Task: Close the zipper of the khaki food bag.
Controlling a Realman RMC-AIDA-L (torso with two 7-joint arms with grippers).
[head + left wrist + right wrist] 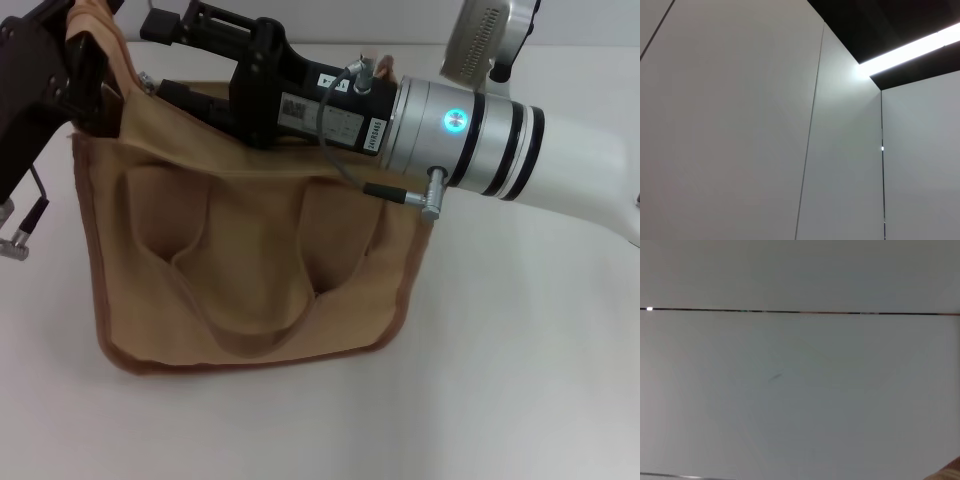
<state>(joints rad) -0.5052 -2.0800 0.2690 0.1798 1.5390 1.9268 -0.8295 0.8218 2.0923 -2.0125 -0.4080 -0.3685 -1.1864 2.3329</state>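
The boxy khaki food bag, matte canvas with brown trim and two flat handles, stands on the white worktop, the left gripper at its far left corner and the right gripper over its top, its fingers open.

The khaki food bag stands on the table, left of centre.
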